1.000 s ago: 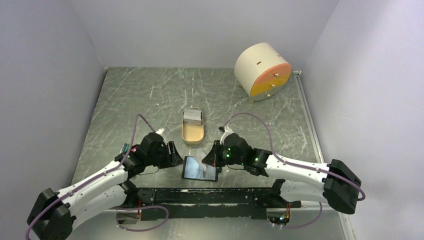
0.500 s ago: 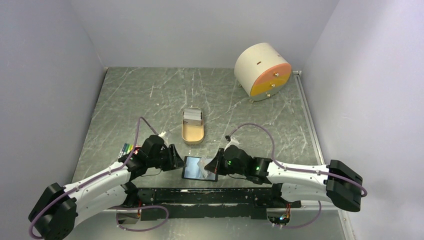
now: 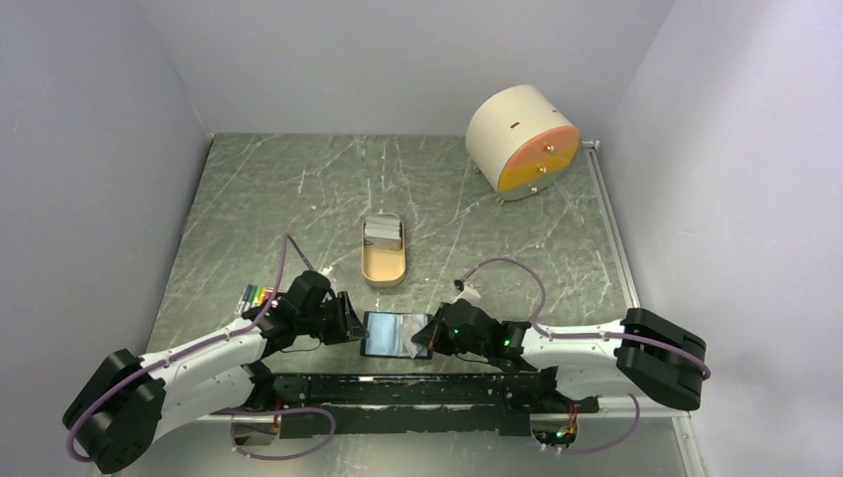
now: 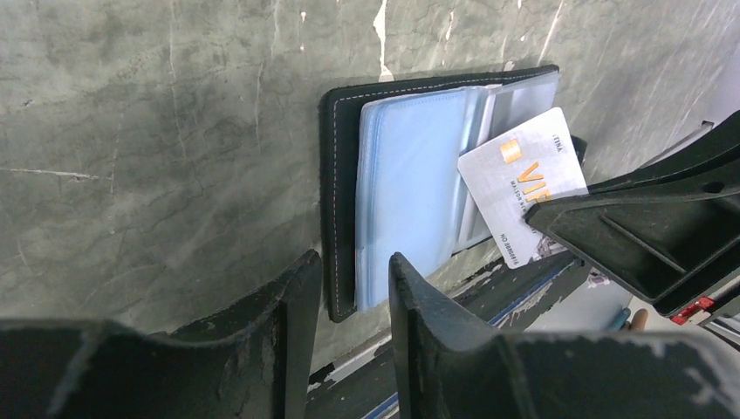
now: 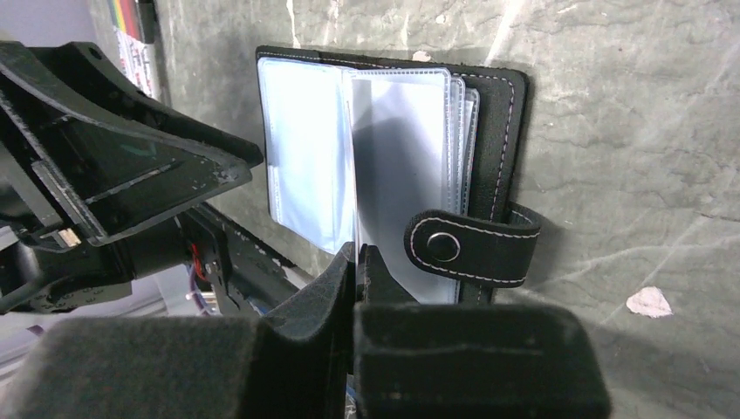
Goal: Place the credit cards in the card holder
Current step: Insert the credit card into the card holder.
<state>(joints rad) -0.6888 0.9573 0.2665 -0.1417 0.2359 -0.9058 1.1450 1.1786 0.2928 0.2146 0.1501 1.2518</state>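
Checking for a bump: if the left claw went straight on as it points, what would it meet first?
Probably the card holder: its black cover edge lies right ahead of the left claw, just beyond its tips, though the depth is unclear.

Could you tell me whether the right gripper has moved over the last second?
Yes. The right gripper, shut on a card, has moved toward the near edge, away from the tray, and is now level with the card holder.
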